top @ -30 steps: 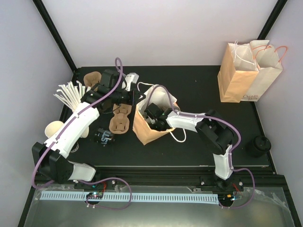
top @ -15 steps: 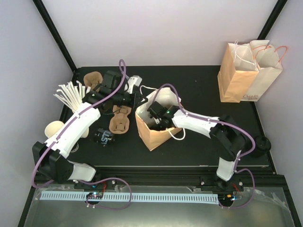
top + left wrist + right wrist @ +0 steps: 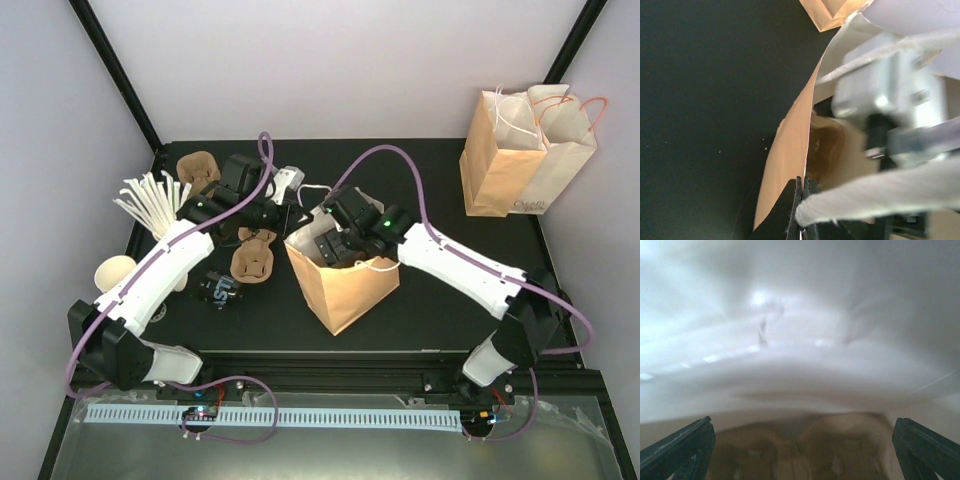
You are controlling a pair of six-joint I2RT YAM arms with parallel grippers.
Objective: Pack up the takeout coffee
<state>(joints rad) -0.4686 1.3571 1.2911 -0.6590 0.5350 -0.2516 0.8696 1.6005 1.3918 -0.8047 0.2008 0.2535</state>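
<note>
Two arms bolted at the near edge of the black worktop (image 3: 430, 175). Just right of the left forearm, one cup (image 3: 221, 291) lying on its side: black band, large white letters, not read with certainty; lid or no lid, cannot tell. Of the takeout coffee with its black lid: not made out in any view, so place cannot be told.

Beside that cup, one brown pulp carrier (image 3: 252, 262) on the worktop, just left of the open bag (image 3: 345, 290). A second carrier (image 3: 197, 168) farther back at the left. A third carrier (image 3: 790, 455) down inside the open bag, seen from the right wrist. Three carriers in all, three paper bags in all.

On the left gripper (image 3: 802, 186): jaws pressed together, pinching the rim of the open bag on its far left side, with a white cord handle (image 3: 865, 200) crossing just beside the fingers. On the right gripper (image 3: 802, 422): reaching down into the mouth of the same bag, jaws spread wide, gripping nothing, hanging above the carrier between white inner walls.

At the left edge, one fan of white sticks (image 3: 145, 200). At the far right, standing side by side and touching: one brown bag (image 3: 495, 165) and one paler bag (image 3: 565, 150), both with cord handles. Dark print low on the paler one, too small to read.
</note>
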